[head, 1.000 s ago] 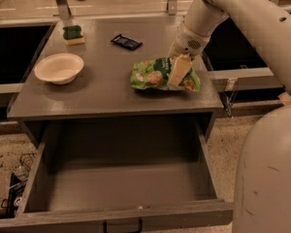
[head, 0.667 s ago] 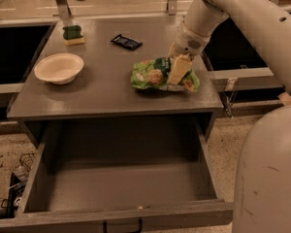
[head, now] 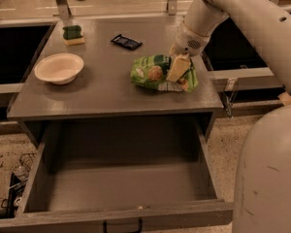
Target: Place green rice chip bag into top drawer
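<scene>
While the green rice chip bag (head: 144,68) lies on the grey table (head: 111,91), at about 3 o'clock from the table's middle, the gripper (head: 177,72) sits right on top of it. The gripper's tan tip rests across the right half of the bag and touches it. I cannot tell if the gripper is squeezing the bag or only resting on it. The bag looks crinkled and is flat on the table, not lifted.

The bag is bright green with a darker green band near its top. It has a picture of a round tan rice cake (head: 154,73) on the front. Some pale marks are on it, but the words are too small to read.

The white arm (head: 242,13) comes down to the bag from about 1 o'clock.

At 11 o'clock from the bag lies a small black wrapper (head: 126,41), a little apart from it. At 9 o'clock, well apart, is a white bowl (head: 59,68). At 10 o'clock, near the far left corner of the table, is a sponge (head: 73,34) with a green top.

At 6 o'clock from the bag, under the table top, the top drawer (head: 126,186) is pulled open. A small black handle (head: 122,225) is on its front. Between the bag and the open drawer there is only bare table.

The robot's big white body (head: 269,178) is at 4 o'clock from the bag, beside the drawer.
</scene>
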`<action>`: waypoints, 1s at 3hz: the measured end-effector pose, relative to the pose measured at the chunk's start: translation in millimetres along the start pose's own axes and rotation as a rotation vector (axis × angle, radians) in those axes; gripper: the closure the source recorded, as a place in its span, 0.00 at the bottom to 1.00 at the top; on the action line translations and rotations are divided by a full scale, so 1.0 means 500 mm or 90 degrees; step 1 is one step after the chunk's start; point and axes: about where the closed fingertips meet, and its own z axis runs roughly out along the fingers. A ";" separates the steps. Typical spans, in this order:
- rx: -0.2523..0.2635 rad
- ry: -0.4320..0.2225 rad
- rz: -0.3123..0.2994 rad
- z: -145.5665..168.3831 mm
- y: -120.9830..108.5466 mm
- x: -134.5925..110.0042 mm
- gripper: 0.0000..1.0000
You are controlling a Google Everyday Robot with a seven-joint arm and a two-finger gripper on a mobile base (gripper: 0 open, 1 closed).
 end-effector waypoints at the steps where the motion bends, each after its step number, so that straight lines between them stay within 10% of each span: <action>1: 0.000 0.000 0.000 0.000 0.000 0.000 1.00; 3: 0.027 -0.012 0.022 -0.051 0.002 -0.016 1.00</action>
